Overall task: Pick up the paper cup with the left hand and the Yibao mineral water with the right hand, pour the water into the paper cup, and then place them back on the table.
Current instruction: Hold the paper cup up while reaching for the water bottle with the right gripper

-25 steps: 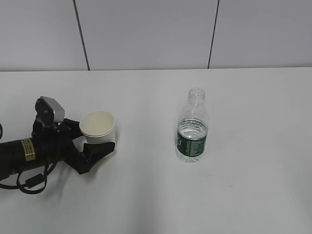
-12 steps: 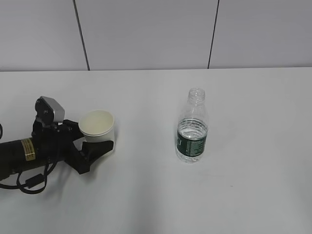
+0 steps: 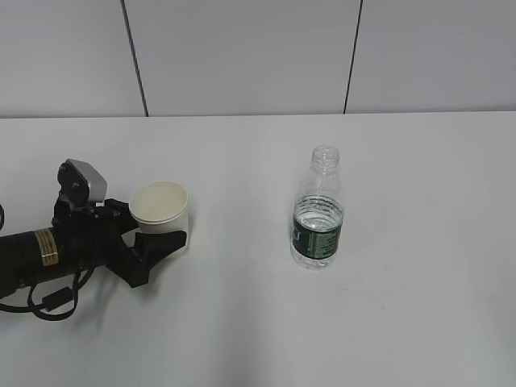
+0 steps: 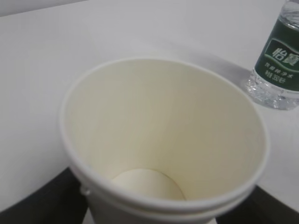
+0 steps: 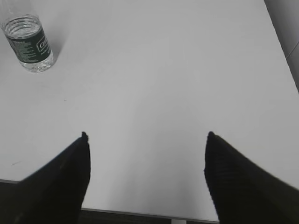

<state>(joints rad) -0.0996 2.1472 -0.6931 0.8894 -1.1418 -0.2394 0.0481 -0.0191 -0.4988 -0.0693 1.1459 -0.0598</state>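
Observation:
The white paper cup (image 3: 160,211) stands upright on the table (image 3: 403,322) at the left, and the left wrist view looks into its empty cream inside (image 4: 163,135). My left gripper (image 3: 157,227) lies low on the table with a black finger (image 4: 39,205) against each side of the cup. The Yibao mineral water (image 3: 317,218), capless and part full, stands alone at the middle; its green label (image 4: 279,56) shows past the cup. My right gripper (image 5: 147,135) is open and empty near the table's right edge, with the bottle (image 5: 29,44) far off at upper left.
A grey panelled wall (image 3: 242,56) runs behind the table. The table's right edge (image 5: 140,214) lies just under my right gripper's fingers. Bare white tabletop separates the cup from the bottle.
My left gripper's fingers have drawn in onto the cup, which has shifted slightly to the left. The bottle has not moved.

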